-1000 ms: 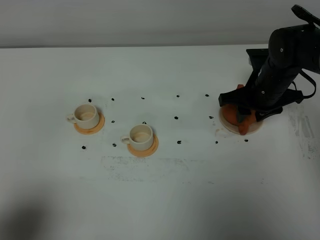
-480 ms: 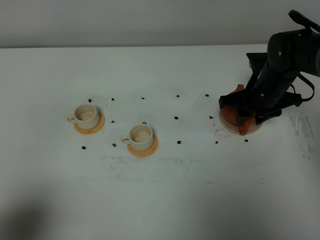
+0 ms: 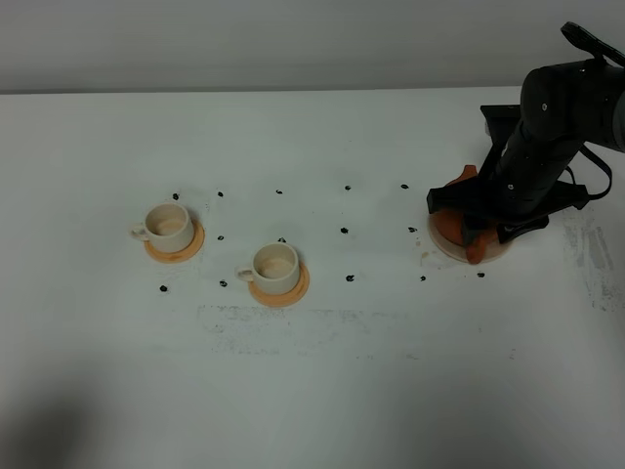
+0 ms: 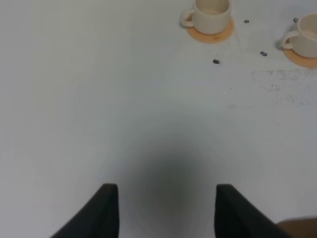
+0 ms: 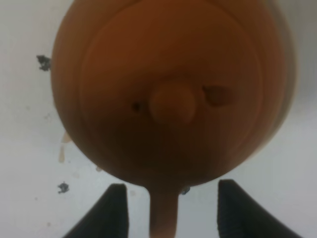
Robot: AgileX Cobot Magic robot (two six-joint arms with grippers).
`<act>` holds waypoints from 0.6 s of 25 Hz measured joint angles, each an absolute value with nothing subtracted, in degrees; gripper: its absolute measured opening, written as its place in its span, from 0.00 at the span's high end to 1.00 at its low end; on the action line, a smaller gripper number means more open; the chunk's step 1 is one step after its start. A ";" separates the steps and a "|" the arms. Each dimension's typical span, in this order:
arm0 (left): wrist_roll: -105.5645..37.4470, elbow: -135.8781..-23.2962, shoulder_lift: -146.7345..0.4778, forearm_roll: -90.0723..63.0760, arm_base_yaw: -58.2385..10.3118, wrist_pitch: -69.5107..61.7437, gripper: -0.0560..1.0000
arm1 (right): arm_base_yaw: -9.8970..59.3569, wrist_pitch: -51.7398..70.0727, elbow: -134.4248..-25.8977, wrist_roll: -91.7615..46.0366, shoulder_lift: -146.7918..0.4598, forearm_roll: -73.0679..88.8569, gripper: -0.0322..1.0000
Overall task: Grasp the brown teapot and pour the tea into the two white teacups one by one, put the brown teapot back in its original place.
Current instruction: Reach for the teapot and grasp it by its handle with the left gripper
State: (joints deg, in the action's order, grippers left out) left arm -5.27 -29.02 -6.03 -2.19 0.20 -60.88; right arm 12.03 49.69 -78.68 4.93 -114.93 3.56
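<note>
The brown teapot [image 3: 451,226] sits on its pale beige coaster [image 3: 441,249] at the right, partly hidden by my right arm. My right gripper [image 3: 480,234] is low over it and open. In the right wrist view the teapot [image 5: 168,94] fills the frame, and the fingers [image 5: 118,208] stand on either side of its narrow handle [image 5: 163,213] with a gap on each side. The two white teacups [image 3: 170,226] [image 3: 275,265] stand on orange coasters at the left. My left gripper [image 4: 166,188] is open and empty over bare table, out of the exterior view; the cups [image 4: 212,12] [image 4: 304,39] lie far ahead of it.
Small black marks [image 3: 346,231] dot the white table between the cups and the teapot. A faint scuffed patch [image 3: 293,322] lies in front of the cups. The table's far edge meets a grey wall [image 3: 293,39].
My right arm has lowered slightly over the teapot. The teapot stays on its coaster and the cups have not moved.
</note>
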 joint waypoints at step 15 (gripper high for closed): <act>-5.27 -29.02 -6.03 -2.19 0.20 -60.88 0.51 | 12.03 49.68 -78.68 4.67 -114.93 3.56 0.62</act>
